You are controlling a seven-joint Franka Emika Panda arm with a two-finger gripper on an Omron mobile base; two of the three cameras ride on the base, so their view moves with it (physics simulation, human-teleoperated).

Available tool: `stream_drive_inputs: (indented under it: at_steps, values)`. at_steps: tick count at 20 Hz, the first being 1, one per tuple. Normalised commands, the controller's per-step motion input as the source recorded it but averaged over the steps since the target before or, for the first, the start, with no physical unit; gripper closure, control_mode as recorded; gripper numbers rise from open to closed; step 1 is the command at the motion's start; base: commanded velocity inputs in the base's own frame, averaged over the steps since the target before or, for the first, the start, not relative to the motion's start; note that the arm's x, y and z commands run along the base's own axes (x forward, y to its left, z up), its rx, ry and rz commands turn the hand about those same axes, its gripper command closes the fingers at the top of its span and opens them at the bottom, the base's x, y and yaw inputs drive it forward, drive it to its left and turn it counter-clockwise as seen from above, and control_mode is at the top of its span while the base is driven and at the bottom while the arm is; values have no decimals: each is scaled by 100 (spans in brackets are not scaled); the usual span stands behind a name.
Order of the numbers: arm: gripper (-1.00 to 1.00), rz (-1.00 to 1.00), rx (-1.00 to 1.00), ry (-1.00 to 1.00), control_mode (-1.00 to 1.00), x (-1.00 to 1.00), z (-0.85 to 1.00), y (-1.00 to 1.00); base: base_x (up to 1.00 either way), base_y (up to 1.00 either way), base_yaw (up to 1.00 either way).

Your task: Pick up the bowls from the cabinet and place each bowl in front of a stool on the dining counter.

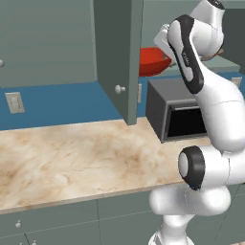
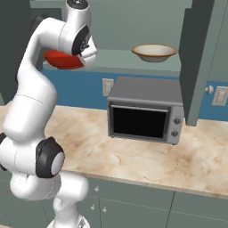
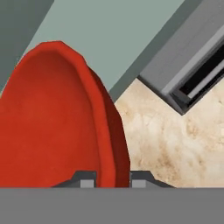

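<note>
1. Red, glossy and round, the red bowl is held tilted at the front edge of the open cabinet's shelf, above the marble table and to the left of the dark grey microwave.
2. In the hand view the bowl's rim runs up from between the two finger tips towards twelve o'clock. One tip lies on the inner side of the rim, the other on the outer side.
3. The tool appears clamped on that rim, its tips close together with the bowl's wall between them. This is the relation the lift depends on: the bowl's body spreads towards ten o'clock from the tool, so its weight hangs to one side of the pinch.
4. A second bowl, the cream bowl, rests on the shelf, well apart at three o'clock from the red one in the right base view.
5. The white arm stands tall from its base, elbow folded high, wrist reaching into the cabinet.
</note>
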Motion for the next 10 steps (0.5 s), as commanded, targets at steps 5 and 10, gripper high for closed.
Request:
stream_drive_inputs:
  at_steps: [5, 10]
  values:
    - [100, -4, 0, -32, -100, -95, -22, -10, 0, 0, 0]
    - [100, 0, 1, -10, -100, -59, -39, -2, 0, 0, 0]
